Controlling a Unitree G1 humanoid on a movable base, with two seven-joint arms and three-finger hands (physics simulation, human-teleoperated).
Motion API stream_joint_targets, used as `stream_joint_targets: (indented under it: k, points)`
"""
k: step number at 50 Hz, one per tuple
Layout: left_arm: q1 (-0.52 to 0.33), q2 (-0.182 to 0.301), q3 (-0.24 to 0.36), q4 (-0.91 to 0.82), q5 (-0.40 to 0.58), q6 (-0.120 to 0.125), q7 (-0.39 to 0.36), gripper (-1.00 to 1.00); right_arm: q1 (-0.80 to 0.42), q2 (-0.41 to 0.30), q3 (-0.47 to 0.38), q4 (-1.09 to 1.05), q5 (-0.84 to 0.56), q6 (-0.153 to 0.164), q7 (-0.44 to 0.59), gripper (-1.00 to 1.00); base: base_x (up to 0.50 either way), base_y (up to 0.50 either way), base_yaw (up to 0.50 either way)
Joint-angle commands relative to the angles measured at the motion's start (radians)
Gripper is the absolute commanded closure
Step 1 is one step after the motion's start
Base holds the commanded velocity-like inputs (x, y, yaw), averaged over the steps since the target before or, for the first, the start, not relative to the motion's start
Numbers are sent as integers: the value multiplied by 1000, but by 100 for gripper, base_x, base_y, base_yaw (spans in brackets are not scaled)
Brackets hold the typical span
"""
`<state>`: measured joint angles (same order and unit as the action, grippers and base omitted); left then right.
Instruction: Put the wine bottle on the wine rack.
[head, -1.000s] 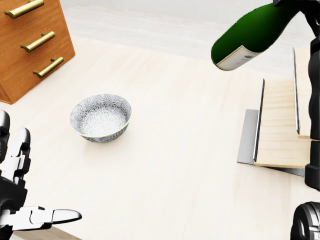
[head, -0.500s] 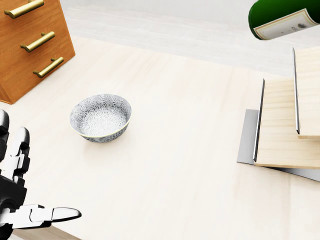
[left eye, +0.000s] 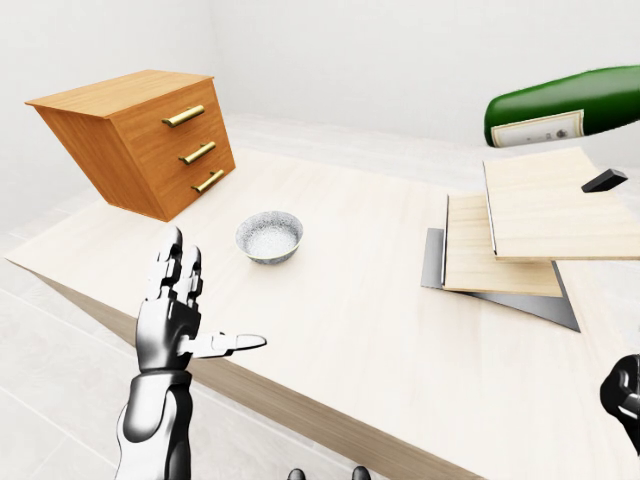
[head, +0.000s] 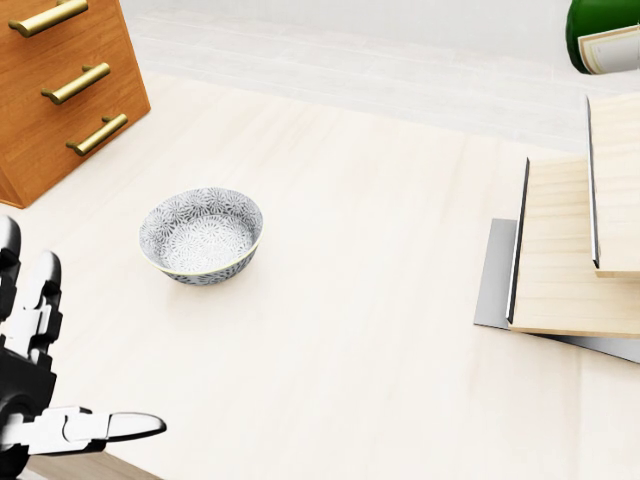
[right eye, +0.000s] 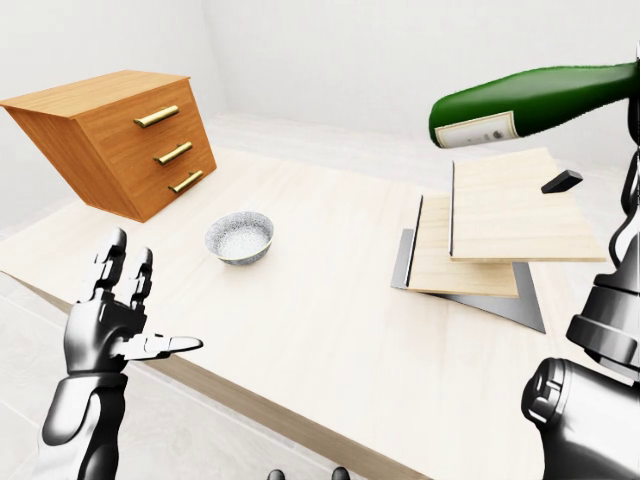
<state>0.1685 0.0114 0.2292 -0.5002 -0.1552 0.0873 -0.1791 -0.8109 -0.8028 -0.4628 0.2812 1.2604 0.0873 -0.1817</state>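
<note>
The dark green wine bottle (right eye: 520, 100) with a white label lies level in the air, its base pointing left, just above the wine rack (right eye: 500, 210). The rack is stepped pale wooden boards on a grey base plate, at the right of the table. My right arm (right eye: 610, 330) rises along the right edge of the right-eye view. The hand holds the bottle's neck past that edge, and the dark peg below the bottle is part of the rack. My left hand (left eye: 205, 310) hovers open and empty at the table's near edge, lower left.
A patterned grey bowl (head: 201, 235) sits on the pale table left of centre. A tilted wooden drawer chest (left eye: 150, 140) with brass handles stands at the upper left. The table's near edge (left eye: 300, 400) runs diagonally across the lower part of the eye views.
In the head view the bottle has moved up and to the right, now only its base showing at the top right corner. The right arm has left that view. The left hand stays put.
</note>
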Motion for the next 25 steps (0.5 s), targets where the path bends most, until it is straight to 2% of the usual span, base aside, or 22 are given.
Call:
stream_joint_targets:
  k: [1,14,25]
  points:
    - [-1,-1,-9,-20,1,0,7,-100,46,-76,-22,5,145,0,-65,100,0,0,0]
    - [-6,0,-11,-7,4,0,9,-100,106,-143,-46,53,277,0,-90,100,0,0,0]
    - [-7,1,-13,11,6,0,9,-100,141,-165,-53,88,355,0,-99,100,0,0,0]
